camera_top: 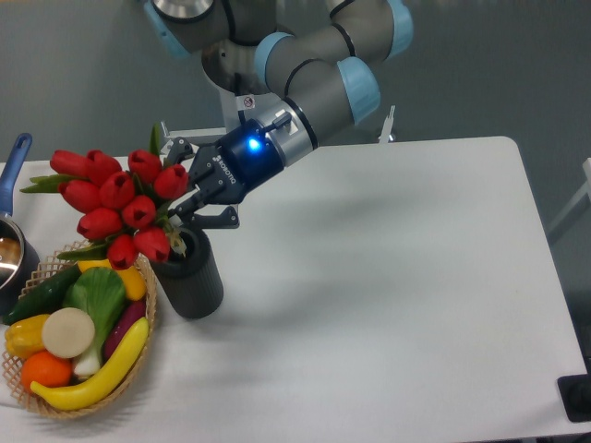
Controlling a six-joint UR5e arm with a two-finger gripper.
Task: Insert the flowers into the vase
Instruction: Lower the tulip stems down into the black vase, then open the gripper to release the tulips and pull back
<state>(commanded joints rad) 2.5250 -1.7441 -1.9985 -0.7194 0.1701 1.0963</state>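
Observation:
A bunch of red tulip flowers [115, 198] with green leaves leans out to the left over the dark ribbed vase [189, 276], which stands upright on the white table. The stems run down into the vase's mouth, just under my gripper [189, 189]. The gripper is shut on the stems right above the vase's rim, with the buds fanning out to its left. The lower ends of the stems show in the vase's mouth.
A wicker basket [54, 260] of fake vegetables and fruit sits at the front left, touching the vase's left side. A blue-handled pot [13, 245] stands at the left edge. The white table [397, 295] stretches to the right.

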